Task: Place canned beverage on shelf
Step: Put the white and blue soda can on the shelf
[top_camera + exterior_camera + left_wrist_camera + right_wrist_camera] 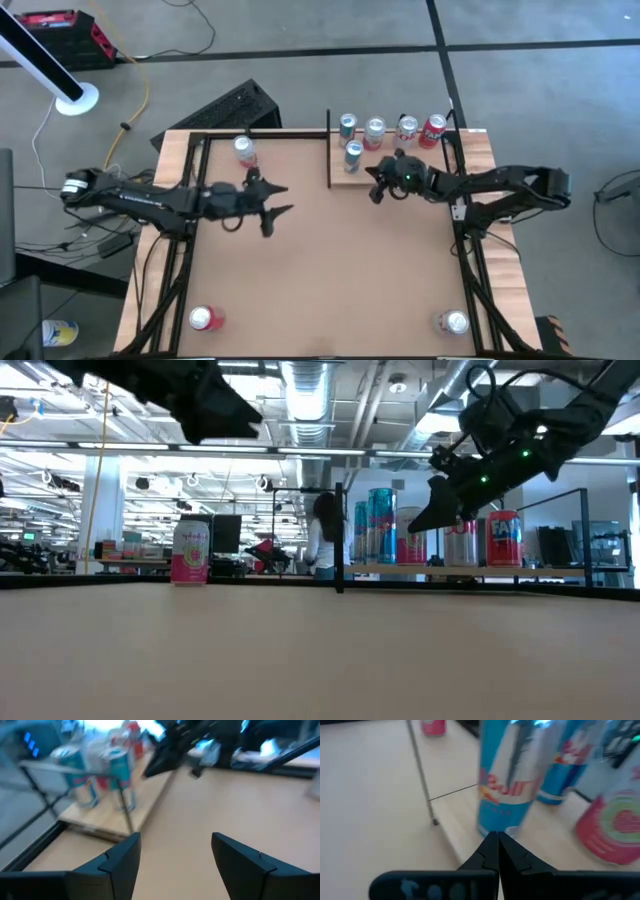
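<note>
Five cans already stand on the shelf [345,178] at the table's [330,270] far right corner, and the next candidate looks to be the pink can [245,150] standing upright near the far edge, just beyond the left arm. That can is a thin-walled cylinder, light if empty, smooth and probably slippery, easy to dent or topple, so the sensible grip is across its middle, squarely and gently. The left hand [275,198] hangs above the table's middle with fingers spread wide and nothing between them, pointing towards the shelf. The right hand [497,851] hovers low at the shelf's front edge, fingers pressed together and empty, nose aimed at the blue Red Bull can [512,775]. Two more cans wait near the table's front corners.
</note>
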Tool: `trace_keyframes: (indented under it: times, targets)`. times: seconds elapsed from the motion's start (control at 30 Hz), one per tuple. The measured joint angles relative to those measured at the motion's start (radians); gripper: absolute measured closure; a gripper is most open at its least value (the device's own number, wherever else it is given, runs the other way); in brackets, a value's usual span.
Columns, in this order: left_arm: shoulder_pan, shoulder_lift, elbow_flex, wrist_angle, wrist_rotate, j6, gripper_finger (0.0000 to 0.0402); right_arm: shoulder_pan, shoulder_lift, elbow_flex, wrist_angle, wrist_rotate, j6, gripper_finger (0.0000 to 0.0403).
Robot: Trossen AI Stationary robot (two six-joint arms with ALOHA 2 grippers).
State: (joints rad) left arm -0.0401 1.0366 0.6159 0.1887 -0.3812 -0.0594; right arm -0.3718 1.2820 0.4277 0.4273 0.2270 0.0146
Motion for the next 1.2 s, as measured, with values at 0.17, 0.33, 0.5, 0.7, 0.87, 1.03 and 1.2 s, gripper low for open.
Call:
trace_keyframes:
  times: [0.17,0.33,0.5,0.7,0.87,1.03,1.2]
  targets:
    - [-0.04,-0.059,-0.095,0.152,-0.087,0.064,0.0178,-0.046,0.04,0.025,-0.004,-0.076,-0.018,0.0382]
    - [-0.039,-0.071,-0.09,0.151,-0.101,0.057,0.0178,-0.071,0.086,0.058,-0.003,-0.149,-0.071,0.0382]
    - [-0.038,-0.069,-0.09,0.168,-0.098,0.055,0.0178,-0.09,0.133,0.091,-0.012,-0.155,-0.115,0.0382]
    - [-0.038,-0.069,-0.09,0.169,-0.097,0.052,0.0178,-0.104,0.18,0.127,-0.015,-0.204,-0.151,0.0382]
    - [-0.038,-0.069,-0.09,0.165,-0.093,0.051,0.0178,-0.104,0.215,0.157,-0.025,-0.206,-0.174,0.0382]
    - [-0.038,-0.069,-0.09,0.16,-0.087,0.053,0.0178,-0.109,0.209,0.161,-0.108,-0.205,-0.184,0.0382]
    - [-0.038,-0.069,-0.09,0.159,-0.087,0.055,0.0178,-0.137,0.179,0.161,-0.128,-0.203,-0.183,0.0382]
